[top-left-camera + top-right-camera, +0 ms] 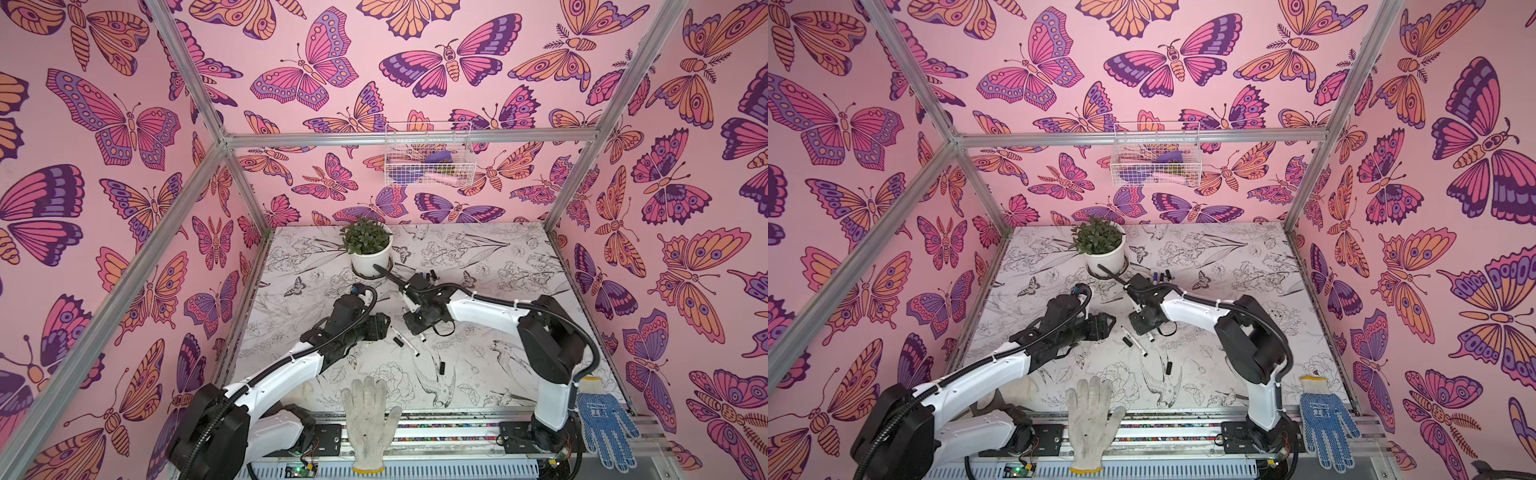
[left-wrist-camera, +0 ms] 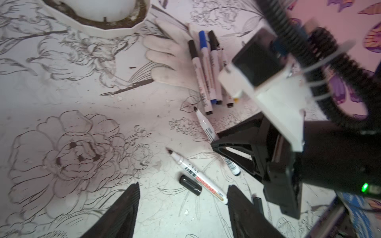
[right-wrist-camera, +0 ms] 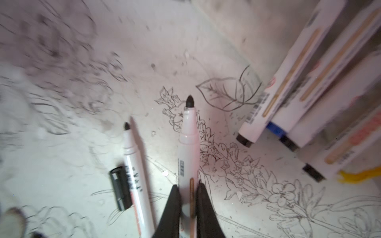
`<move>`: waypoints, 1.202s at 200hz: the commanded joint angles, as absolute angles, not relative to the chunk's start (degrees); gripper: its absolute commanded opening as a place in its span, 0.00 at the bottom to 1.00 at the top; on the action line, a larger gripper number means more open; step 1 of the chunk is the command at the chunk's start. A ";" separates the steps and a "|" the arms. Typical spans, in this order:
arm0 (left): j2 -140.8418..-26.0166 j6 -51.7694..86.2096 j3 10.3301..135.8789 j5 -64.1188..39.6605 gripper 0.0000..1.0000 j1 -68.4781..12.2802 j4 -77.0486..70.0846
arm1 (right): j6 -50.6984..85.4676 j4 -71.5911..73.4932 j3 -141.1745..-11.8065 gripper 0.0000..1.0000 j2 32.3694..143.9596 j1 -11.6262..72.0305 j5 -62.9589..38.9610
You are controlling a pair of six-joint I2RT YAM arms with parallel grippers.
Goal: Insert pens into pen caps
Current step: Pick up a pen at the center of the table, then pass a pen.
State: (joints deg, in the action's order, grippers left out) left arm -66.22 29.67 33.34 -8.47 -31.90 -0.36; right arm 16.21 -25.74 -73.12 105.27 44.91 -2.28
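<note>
We judge the job mostly done. A row of capped pens [image 2: 206,70], with black and blue caps on, lies near the plant pot [image 1: 371,255] on a white glove [image 2: 171,61]. We count at least four, and the far ones are partly hidden behind the right arm.

Two pens are left bare. The right fingers [image 3: 171,210] are clamped on the barrel of the held pen [image 3: 189,144], which sits just past the row on the side away from the pot, its black tip pointing toward the row. We cannot tell whether it is off the worktop [image 2: 61,92].

The second bare pen [image 2: 198,177] lies farther from the pot, with a black cap [image 2: 190,185] just beside its barrel. The left fingers [image 2: 123,210] stand apart and empty above that pair. A loose cap [image 1: 442,368] lies farthest from the pot. As we read it, there are two caps for two pens, and neither fit is made yet.
</note>
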 commanded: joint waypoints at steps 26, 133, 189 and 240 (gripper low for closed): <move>-65.48 26.59 32.90 -21.52 0.70 -31.62 -12.60 | 28.09 5.84 -60.65 0.00 88.98 38.68 -21.20; -76.45 27.33 42.08 -30.22 0.51 -31.63 -20.21 | 32.13 19.42 -56.07 0.00 83.67 37.61 -27.95; -78.08 26.47 44.77 -30.22 0.44 -31.60 -20.41 | 32.12 20.09 -55.46 0.00 83.19 37.53 -28.87; -79.61 26.43 46.58 -31.19 0.31 -31.57 -20.38 | 32.46 19.78 -55.20 0.00 83.72 37.16 -28.57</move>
